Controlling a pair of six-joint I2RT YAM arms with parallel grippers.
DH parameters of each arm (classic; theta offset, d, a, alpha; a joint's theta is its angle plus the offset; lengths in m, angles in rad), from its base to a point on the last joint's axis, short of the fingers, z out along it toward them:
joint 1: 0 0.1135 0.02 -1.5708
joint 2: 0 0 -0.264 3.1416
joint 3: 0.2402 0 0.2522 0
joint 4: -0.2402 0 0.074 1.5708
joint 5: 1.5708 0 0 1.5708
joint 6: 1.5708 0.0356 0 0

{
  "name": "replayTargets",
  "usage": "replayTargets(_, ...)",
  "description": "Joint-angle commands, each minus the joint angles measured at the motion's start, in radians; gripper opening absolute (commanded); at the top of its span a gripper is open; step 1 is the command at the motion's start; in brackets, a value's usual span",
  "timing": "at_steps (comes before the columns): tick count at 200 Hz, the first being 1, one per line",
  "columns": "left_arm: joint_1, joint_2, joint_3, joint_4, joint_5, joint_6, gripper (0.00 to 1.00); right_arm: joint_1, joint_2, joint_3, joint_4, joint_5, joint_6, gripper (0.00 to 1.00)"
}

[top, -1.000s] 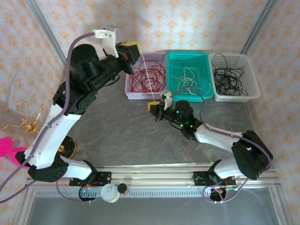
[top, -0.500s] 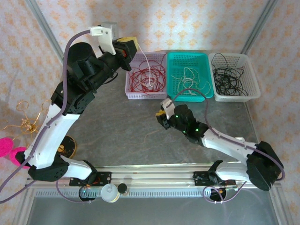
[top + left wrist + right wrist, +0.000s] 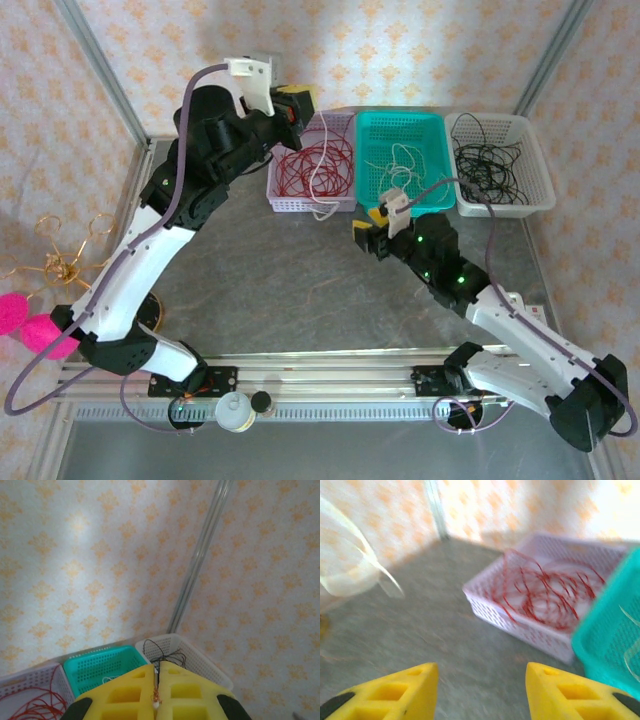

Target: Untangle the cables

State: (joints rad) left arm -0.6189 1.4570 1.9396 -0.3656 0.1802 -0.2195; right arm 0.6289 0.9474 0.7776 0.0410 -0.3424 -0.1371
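Pink pompoms (image 3: 38, 335) and gold wire stand (image 3: 60, 264) left of grey table (image 3: 260, 285)

Red cables (image 3: 312, 165), white cable (image 3: 322, 208), black cables (image 3: 488, 165), teal basket (image 3: 400, 118), orange-floral cream wallpaper (image 3: 75, 570)

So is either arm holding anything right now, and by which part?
The left gripper pinches a thin white cable near one end; the rest hangs free in the air. The right gripper is open, holding nothing.

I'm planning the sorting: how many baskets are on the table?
3, in a row along the far edge: a lavender basket with red cables at left, a teal basket in the middle, a white basket at right.
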Motion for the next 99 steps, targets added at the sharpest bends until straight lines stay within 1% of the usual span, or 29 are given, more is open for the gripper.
replayTargets(1,0.005,-0.011,-0.038,0.071,0.053,-0.032,0.0,0.0,0.046,0.157,-0.006,-0.249,-0.039,0.54)
replayTargets(21,0.005,-0.015,-0.07,0.085,0.078,-0.05,0.0,0.0,0.076,0.248,0.019,-0.277,-0.082,0.58)
replayTargets(44,0.004,-0.022,-0.118,0.117,0.105,-0.077,0.0,-0.001,0.127,0.333,0.043,-0.266,-0.115,0.62)
replayTargets(61,0.002,-0.027,-0.15,0.14,0.118,-0.094,0.0,-0.001,0.197,0.399,0.021,-0.329,-0.133,0.63)
replayTargets(83,0.001,-0.032,-0.179,0.16,0.125,-0.108,0.0,-0.001,0.282,0.434,0.066,-0.379,-0.073,0.63)
replayTargets(99,-0.001,-0.031,-0.188,0.163,0.129,-0.112,0.0,-0.001,0.324,0.438,0.141,-0.348,0.016,0.62)
